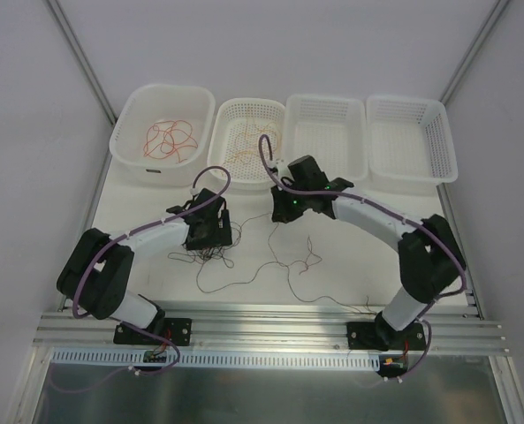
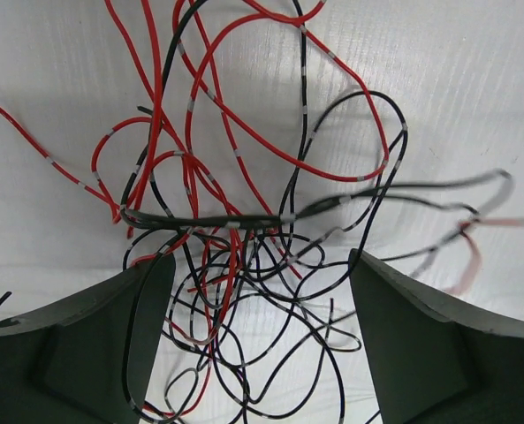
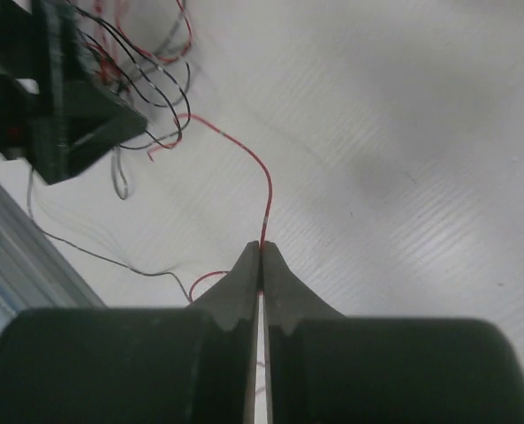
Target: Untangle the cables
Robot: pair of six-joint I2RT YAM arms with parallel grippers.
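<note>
The cables lie in a tangle (image 1: 210,257) of thin red and black wires on the white table, with loose strands (image 1: 302,261) trailing to the right. My left gripper (image 1: 210,242) sits right over the tangle. In the left wrist view its jaws (image 2: 262,296) are open, with red and black loops (image 2: 235,238) between and beyond the fingers (image 2: 76,353). My right gripper (image 1: 281,212) is to the right of the tangle. In the right wrist view it (image 3: 262,246) is shut on a red wire (image 3: 267,190) that curves back to the tangle (image 3: 147,79).
Along the back stand a white tub (image 1: 129,152) holding red wires, a basket (image 1: 216,168) holding orange wires, and two empty baskets (image 1: 325,108) (image 1: 412,106). An aluminium rail (image 1: 270,327) runs along the near table edge.
</note>
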